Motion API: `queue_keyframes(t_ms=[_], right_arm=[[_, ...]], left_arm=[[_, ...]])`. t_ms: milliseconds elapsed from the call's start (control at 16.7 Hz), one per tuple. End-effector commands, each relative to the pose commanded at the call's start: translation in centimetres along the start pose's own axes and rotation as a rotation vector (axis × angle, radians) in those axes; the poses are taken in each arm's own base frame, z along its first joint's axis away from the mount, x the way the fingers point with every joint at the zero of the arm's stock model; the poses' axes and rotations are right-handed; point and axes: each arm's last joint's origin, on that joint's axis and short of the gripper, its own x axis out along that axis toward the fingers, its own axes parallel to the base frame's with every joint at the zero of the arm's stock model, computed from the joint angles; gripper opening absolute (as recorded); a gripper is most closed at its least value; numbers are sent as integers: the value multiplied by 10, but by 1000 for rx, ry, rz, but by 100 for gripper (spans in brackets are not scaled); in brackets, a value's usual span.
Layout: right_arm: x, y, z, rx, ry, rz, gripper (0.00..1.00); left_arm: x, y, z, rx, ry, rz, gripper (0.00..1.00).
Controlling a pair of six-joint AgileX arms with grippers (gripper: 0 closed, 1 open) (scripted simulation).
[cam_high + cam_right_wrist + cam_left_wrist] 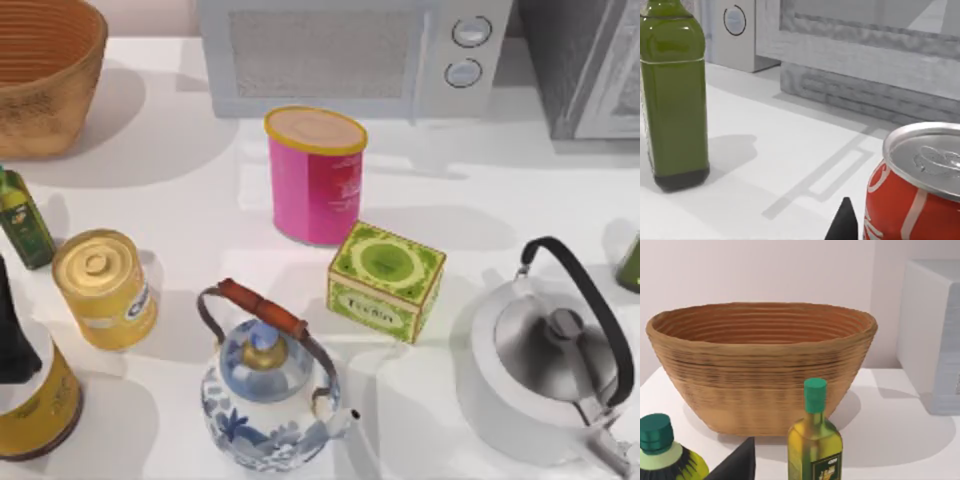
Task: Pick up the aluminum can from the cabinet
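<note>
The aluminum can (912,190) is red with white lettering and a silver lid, upright and very close in the right wrist view. A dark tip of my right gripper (843,224) shows just beside the can's side; I cannot tell whether it touches. Behind the can stands the grey cabinet (865,60), which the top view shows at the back right corner (590,70). A dark tip of my left gripper (737,465) pokes up in the left wrist view, between two bottles and in front of the woven basket (762,365).
A microwave (340,50), pink canister (315,175), green tea box (385,280), yellow tin (105,285), blue-white teapot (265,400) and silver kettle (550,365) crowd the counter. An olive oil bottle (22,220) stands at the left, and a green bottle (672,90) near the can.
</note>
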Motion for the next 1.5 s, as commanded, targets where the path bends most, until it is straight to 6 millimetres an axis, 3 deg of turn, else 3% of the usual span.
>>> queue_keyframes(t_ms=[60,120,300,600,840,1500], right_arm=[[0,0,0,0,0,0,0],[-8,-49,-4,-55,18,-200,0],[0,-39,-6,-41,15,-155,0],[23,-2,-7,-1,1,-12,0],[24,0,-6,0,0,0,0],[24,0,-6,0,0,0,83]], left_arm=[[0,0,0,0,0,0,100],[0,0,0,0,0,0,100],[0,0,0,0,0,0,100],[0,0,0,0,0,0,100],[0,0,0,0,0,0,100],[0,0,0,0,0,0,100]])
